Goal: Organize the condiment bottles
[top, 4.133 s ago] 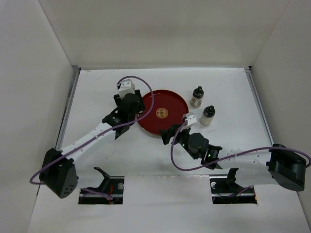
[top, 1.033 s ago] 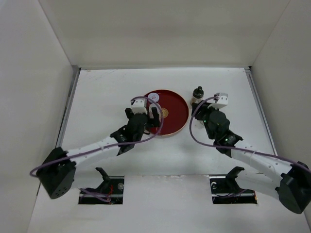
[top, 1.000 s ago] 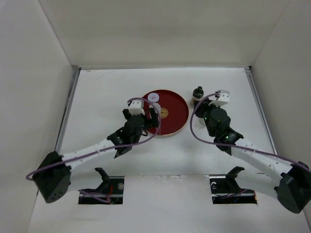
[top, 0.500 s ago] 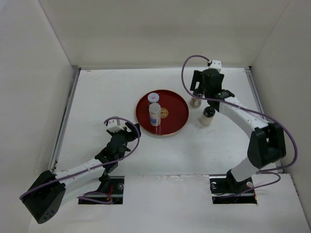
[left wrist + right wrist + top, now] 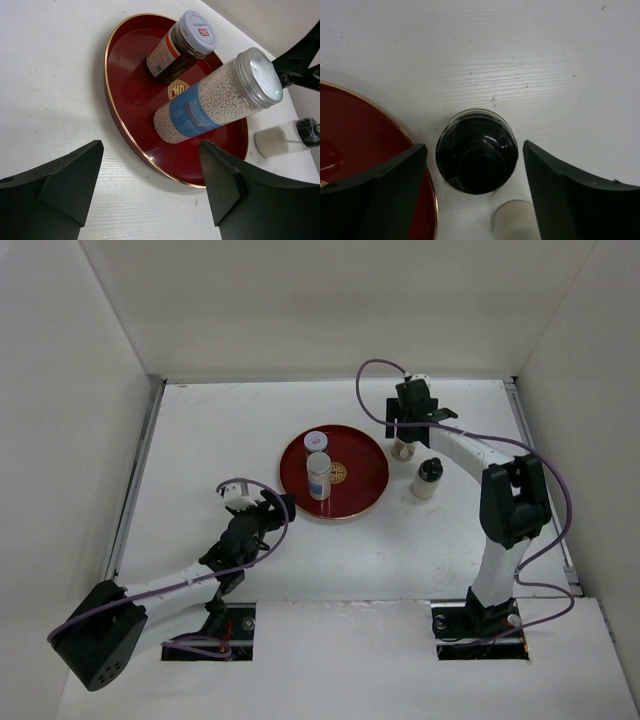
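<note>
Hovering low at the near-left of the white tabletop (image 5: 200, 430), the left fingers (image 5: 60, 187) are spread wide and hold nothing. They point toward the round red plate with a gold rim and gold centre emblem (image 5: 130, 75), and are right beside its near-left rim.

On that plate stands the straight clear cylinder filled with white beads, with a silver-grey cap and a blue-white label (image 5: 200, 107). Just behind it, also on the plate, is a dark brown jar with a white lid (image 5: 172, 52). Both are upright.

To the right of the plate, on the bare tabletop, sits one squat beige bottle with a black cap (image 5: 427, 480). Beyond it, close to the plate's rim but off it, is the second squat black-capped bottle (image 5: 403, 450).

The right arm reaches out over this farther bottle. In the right wrist view the right fingers (image 5: 560, 200) are released, one on each side of the black cap, with gaps showing on both sides.

Judged from this layout, the task is about half done. Two containers are gathered on the plate, and the two squat bottles remain to be brought in, the farther one likely first.
</note>
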Robot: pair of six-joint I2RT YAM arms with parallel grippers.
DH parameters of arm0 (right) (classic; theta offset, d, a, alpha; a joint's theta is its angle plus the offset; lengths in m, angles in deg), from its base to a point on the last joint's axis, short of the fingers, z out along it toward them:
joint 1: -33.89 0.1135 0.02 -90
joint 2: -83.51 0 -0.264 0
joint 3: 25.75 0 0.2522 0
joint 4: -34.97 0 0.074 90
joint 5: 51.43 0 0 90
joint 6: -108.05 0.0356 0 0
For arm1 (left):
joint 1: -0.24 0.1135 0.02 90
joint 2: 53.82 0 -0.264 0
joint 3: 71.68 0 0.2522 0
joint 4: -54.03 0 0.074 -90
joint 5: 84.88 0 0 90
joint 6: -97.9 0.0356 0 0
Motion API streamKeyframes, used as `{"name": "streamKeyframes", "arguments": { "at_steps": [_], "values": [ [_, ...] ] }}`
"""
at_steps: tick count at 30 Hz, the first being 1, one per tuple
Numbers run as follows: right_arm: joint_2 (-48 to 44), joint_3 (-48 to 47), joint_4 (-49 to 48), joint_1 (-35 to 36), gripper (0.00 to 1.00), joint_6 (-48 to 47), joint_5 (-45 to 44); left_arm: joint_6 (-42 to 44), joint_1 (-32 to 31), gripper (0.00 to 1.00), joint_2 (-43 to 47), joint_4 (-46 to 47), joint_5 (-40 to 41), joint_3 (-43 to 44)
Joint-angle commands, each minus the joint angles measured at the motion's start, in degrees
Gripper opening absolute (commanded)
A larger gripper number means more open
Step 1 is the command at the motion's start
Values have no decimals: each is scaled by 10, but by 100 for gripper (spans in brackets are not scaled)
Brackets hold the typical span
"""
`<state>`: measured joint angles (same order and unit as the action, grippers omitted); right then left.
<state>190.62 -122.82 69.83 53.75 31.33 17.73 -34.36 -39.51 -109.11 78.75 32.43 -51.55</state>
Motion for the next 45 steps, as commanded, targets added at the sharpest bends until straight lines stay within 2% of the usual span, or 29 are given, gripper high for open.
{"name": "streamKeyframes", "arguments": {
  "at_steps": [1,4,6,9,12,22,27,33,37,39,42,45],
  "values": [
    [15,-36,5,-5,77,7,10,-12,4,77,-2,35,-16,1],
    [5,-35,-8,-8,60,19,4,-14,9,77,-1,35,-16,0],
    [-30,-20,-51,-8,56,20,-7,-16,9,78,-2,35,-16,0],
    [-87,-15,-99,-7,54,8,-25,-17,9,79,-7,36,-14,0],
    [-105,-42,-92,20,55,-2,-20,-19,13,81,-15,39,-16,0],
    [-39,-70,-105,117,54,1,-17,-25,19,81,-9,36,-12,-5],
    [1,-75,-108,141,54,8,-17,-27,20,82,-11,36,-16,-5],
    [23,-47,-128,144,61,28,-9,-28,22,83,-11,35,-16,-5],
    [5,-33,-130,147,79,30,-10,-28,22,83,-11,35,-16,-5],
    [-19,-25,-130,148,88,27,-15,-29,22,83,-15,37,-16,-5],
    [-65,-1,-128,147,92,25,-21,-29,22,83,-15,35,-17,-4],
    [-146,66,-131,146,94,29,-49,-29,23,83,-11,35,-17,-6]
  ]
}}
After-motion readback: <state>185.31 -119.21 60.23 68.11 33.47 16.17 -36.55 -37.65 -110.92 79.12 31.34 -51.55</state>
